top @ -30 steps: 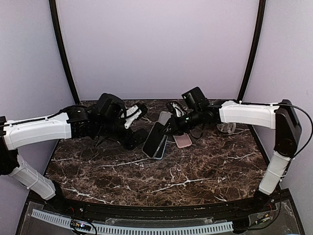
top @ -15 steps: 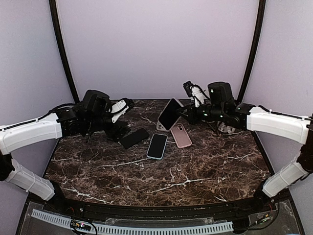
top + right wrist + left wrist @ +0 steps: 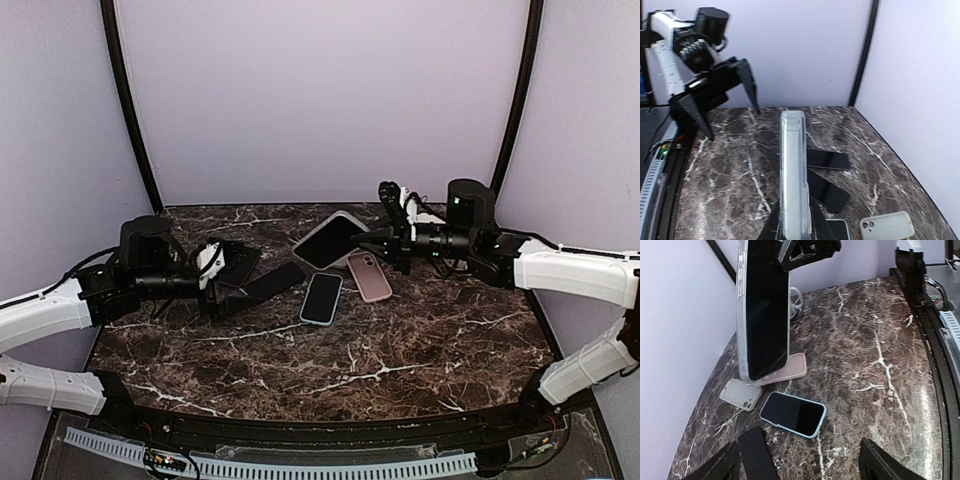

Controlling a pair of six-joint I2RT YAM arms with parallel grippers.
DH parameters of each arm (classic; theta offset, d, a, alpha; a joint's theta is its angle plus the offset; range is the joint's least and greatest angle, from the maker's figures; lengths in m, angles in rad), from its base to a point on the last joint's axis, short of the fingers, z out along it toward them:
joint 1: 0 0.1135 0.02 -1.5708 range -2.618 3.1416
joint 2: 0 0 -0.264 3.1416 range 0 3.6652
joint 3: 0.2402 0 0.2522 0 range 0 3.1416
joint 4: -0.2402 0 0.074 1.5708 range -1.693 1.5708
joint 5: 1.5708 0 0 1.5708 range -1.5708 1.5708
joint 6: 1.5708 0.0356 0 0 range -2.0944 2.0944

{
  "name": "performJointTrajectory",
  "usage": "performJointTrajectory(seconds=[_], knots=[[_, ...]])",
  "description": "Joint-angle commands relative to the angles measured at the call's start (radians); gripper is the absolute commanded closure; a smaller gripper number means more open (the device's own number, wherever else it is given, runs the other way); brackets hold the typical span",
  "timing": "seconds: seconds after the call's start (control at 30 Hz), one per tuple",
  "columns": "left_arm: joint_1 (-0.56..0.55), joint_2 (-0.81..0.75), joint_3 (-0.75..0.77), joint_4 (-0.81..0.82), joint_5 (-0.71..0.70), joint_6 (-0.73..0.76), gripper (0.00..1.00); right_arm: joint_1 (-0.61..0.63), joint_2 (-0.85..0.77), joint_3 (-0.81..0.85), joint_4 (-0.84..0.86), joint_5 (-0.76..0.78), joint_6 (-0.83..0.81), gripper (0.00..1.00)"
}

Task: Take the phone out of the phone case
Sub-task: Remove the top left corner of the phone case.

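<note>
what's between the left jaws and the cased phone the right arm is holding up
Nothing visible. The right gripper holds the cased phone up; the left gripper, jaws open, faces it across open air. The black phone and blue-cased phone lie flat below that line.

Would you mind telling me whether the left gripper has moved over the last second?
Yes. The left gripper has drawn back leftward and toward the near edge, widening its gap from the pink case.
</note>
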Motion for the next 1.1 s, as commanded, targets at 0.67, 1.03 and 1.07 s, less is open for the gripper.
performJointTrajectory(seconds=[0.67, 1.03, 1.07], knots=[[-0.001, -0.048, -0.097, 0.083, 0.542, 0.128, 0.42, 0.108, 0.078, 0.163, -0.101, -0.52, -0.174, 1.0], [-0.021, -0.021, -0.096, 0.078, 0.587, 0.127, 0.57, 0.146, 0.099, 0.15, -0.057, -0.478, -0.241, 1.0], [-0.022, -0.02, -0.096, 0.078, 0.588, 0.127, 0.58, 0.149, 0.097, 0.149, -0.055, -0.467, -0.249, 1.0]])
